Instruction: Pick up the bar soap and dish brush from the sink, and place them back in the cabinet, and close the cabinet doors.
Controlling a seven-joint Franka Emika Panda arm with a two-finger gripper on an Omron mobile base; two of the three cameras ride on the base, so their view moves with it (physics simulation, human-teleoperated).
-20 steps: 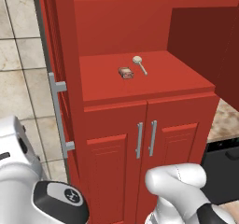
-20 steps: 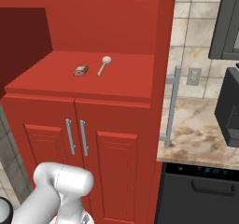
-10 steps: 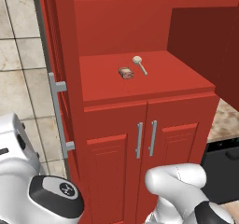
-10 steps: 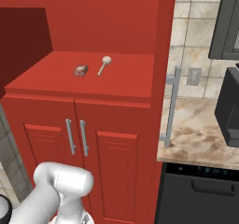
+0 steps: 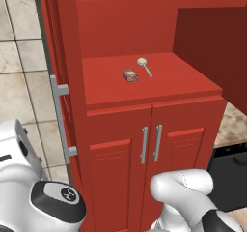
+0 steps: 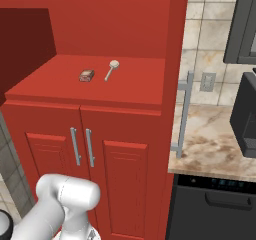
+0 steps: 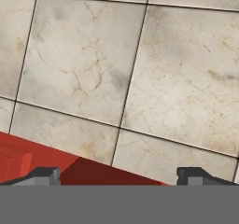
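Resting on your cabinet shelf: bar soap just beside dish brush, cabinet doors swung open, your claw spread wide over floor tiles, holding nothing.

shelf: open at front | bar soap and dish brush at centre | free room at 3 and 9 o'clock | cabinet doors swung wide

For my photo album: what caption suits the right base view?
Small orange-brown bar soap and white-headed dish brush resting on a glossy red cabinet shelf.
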